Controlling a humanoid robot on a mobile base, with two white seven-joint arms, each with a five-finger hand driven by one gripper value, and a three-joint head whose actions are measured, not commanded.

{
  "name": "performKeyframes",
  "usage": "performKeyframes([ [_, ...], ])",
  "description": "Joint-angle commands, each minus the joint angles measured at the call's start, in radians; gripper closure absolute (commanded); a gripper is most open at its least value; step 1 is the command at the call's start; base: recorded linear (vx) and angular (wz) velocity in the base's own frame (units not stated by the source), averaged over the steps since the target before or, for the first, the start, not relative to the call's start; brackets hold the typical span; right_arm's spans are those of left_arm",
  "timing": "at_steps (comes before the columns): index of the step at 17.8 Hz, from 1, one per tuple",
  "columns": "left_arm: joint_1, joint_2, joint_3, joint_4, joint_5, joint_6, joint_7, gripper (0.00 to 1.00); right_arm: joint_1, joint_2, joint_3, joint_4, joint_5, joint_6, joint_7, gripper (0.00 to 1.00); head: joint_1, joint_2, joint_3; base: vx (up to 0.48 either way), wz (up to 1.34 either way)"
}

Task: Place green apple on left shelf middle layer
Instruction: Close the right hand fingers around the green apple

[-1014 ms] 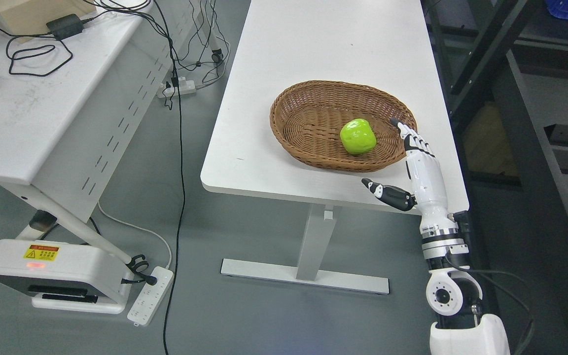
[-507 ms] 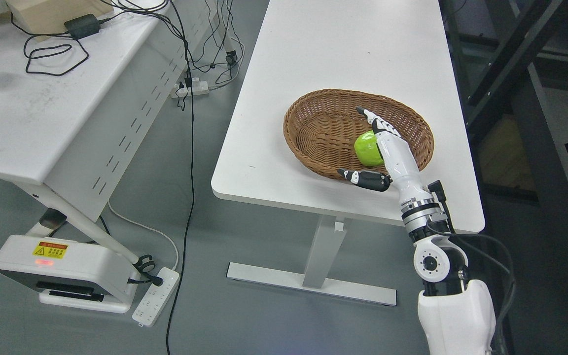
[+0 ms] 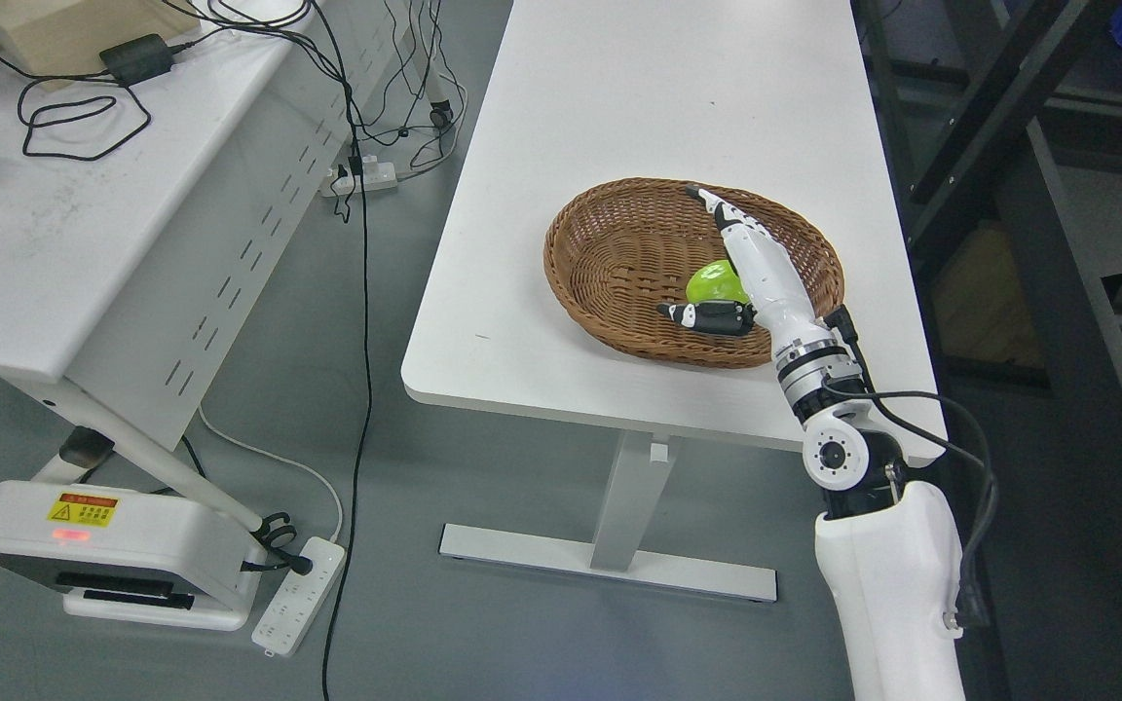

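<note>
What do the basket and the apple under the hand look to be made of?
Basket: woven wicker or rattan, matte brown, visible weave. Green apple: glossy and uniformly bright, possibly plastic; it is partly hidden by the open right hand, so this is uncertain.

Bright green apple (image 3: 712, 282) in a brown woven basket (image 3: 619, 253), white table (image 3: 619, 97), white-and-black right hand (image 3: 751, 277).

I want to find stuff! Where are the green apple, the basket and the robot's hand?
green apple (image 3: 710, 281), head view, its visible left side.
basket (image 3: 588, 273), head view, left inner wall.
right hand (image 3: 761, 277), head view, its white back.
</note>
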Motion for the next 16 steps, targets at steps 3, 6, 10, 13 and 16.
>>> performKeyframes([
  [3,0.000,0.017,0.000,0.000,0.000,-0.002,0.000,0.00,-0.062,-0.049,0.026,0.212,0.061,0.006,-0.003,0.00,0.0000,0.000,0.000,0.020,-0.01],
  [6,0.000,0.017,0.000,0.000,0.000,-0.002,0.000,0.00,-0.089,-0.069,0.029,0.255,0.081,0.012,-0.003,0.00,0.0000,0.000,0.000,0.030,-0.03],
  [10,0.000,0.017,0.000,0.000,0.000,-0.002,0.000,0.00,-0.092,-0.097,0.049,0.273,0.124,0.011,0.005,0.00,0.0000,0.000,0.000,-0.008,0.02],
  [13,0.000,0.017,0.000,0.000,0.000,-0.002,0.000,0.00,-0.092,-0.101,0.059,0.273,0.125,0.011,0.008,0.00,0.0000,0.000,0.000,-0.009,0.02],
  [16,0.000,0.017,0.000,0.000,0.000,0.000,0.000,0.00,-0.097,-0.097,0.065,0.273,0.125,0.012,0.008,0.00,0.0000,0.000,0.000,0.009,-0.01],
])
